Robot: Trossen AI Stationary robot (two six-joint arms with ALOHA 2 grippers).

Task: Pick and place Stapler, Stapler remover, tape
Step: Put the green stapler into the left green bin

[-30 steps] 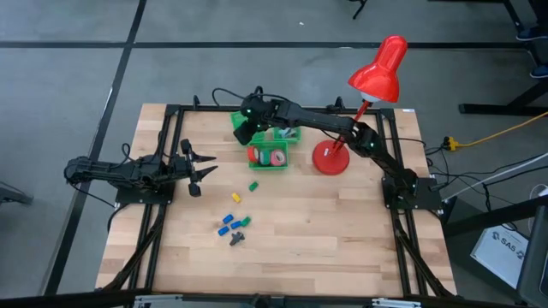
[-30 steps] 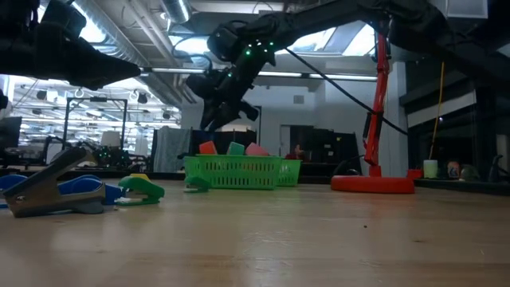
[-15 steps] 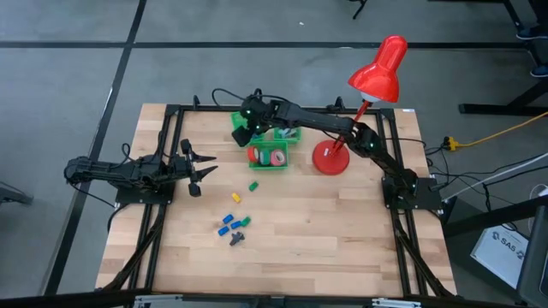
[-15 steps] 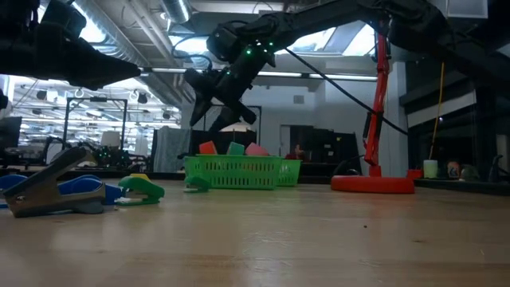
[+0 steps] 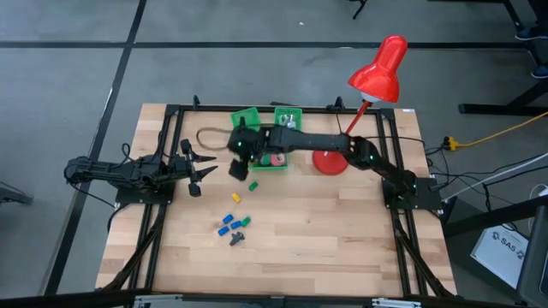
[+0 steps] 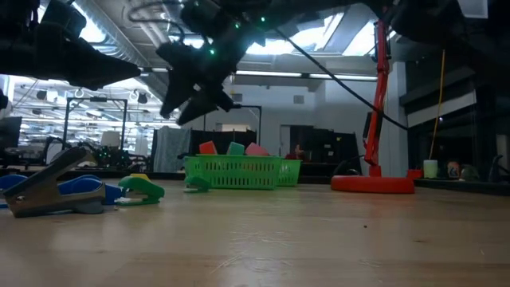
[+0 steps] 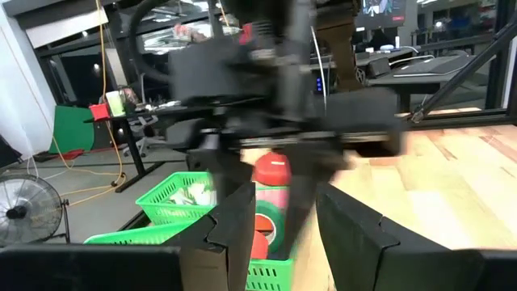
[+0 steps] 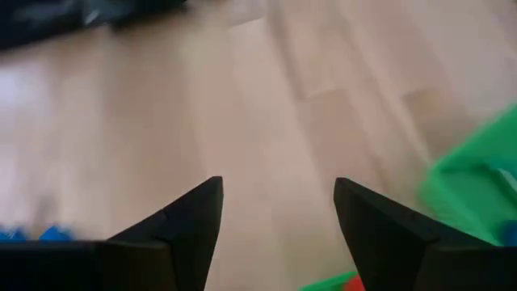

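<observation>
While the right gripper (image 5: 237, 168) hangs above the bare wood just near of the green baskets (image 5: 248, 117), its fingers (image 8: 190, 218) spread apart with nothing between them, the step in hand looks like a reach for another loose piece. The small blocky green piece (image 5: 253, 185) lies just beside it on the tabletop (image 5: 342, 239); farther toward the near edge sits the cluster of blue pieces (image 5: 229, 225), a yellow one (image 5: 236, 198) and a dark grey claw-like piece (image 5: 237, 237). The tape (image 5: 276, 159), red and pink ring-shaped rolls, already rests inside the nearer basket, partly hidden under the arm.

The left gripper (image 5: 197, 169) waits over the left side of the tabletop, fingers parted and empty.

Next, the right gripper would probably have to drop straight over the green piece and line its fingers across the short sides, since the piece is small and hard.

The baskets are open plastic mesh with thin rims; the tabletop is pale butcher-block wood. A glossy red lamp (image 5: 378, 73) stands on a round base at the far right.
</observation>
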